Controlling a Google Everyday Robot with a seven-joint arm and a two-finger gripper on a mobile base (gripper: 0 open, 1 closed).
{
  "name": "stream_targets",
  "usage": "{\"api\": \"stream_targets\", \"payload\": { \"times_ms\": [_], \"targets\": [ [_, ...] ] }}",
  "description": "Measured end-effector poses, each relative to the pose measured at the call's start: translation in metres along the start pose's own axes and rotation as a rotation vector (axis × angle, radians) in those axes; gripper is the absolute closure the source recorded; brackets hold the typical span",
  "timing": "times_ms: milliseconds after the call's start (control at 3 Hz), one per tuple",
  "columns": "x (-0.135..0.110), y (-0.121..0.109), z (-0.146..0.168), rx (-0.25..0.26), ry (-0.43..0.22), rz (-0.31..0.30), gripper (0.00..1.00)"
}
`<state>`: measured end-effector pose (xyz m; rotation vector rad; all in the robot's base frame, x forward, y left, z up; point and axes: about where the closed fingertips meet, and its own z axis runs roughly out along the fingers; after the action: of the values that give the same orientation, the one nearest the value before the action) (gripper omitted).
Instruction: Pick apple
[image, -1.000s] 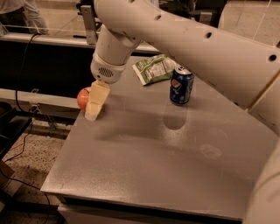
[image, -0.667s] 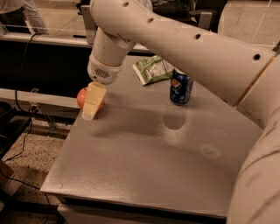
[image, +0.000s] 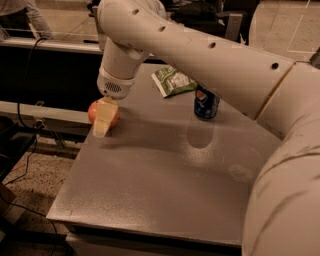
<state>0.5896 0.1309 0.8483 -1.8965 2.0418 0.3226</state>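
— Apple, where does it sit?

— On the grey table (image: 165, 170), right at its left edge, towards the far side. The apple (image: 93, 111) is round and red-orange.

— And the gripper?

— The gripper (image: 103, 121) hangs down at a slight tilt over that same spot. Its pale, cream-coloured end lies across the front of the apple, so red shows on either side of it.

— Has it got hold of the fruit?

— That I cannot tell. The gripper overlaps the apple from this angle, but whether it is clamped on it or loose is hidden.

— What carries the gripper?

— A thick white arm (image: 200, 45) dotted with small dark holes. It comes in from the right foreground, runs across the top of the view, then bends down at the far left into a round wrist just above the apple.

— Anything else on the table?

— A blue soda can (image: 205, 102) stands upright near the far side, well apart from the apple, to its right. A green packet (image: 172, 80) lies flat behind the can and a little to its left, near it. Just in front of the can there is a dark round patch (image: 200, 135) on the tabletop.

— And around the table?

— To the left, lower down, a speckled floor (image: 30, 185).
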Motion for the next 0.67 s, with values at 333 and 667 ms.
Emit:
{"api": "stream_targets", "payload": {
  "times_ms": [333,667],
  "targets": [
    [0.000,-0.001,0.000,-0.007,-0.005,-0.003,0.41],
    [-0.001,0.000,-0.011,0.005,-0.018,-0.014,0.64]
  ]
}}
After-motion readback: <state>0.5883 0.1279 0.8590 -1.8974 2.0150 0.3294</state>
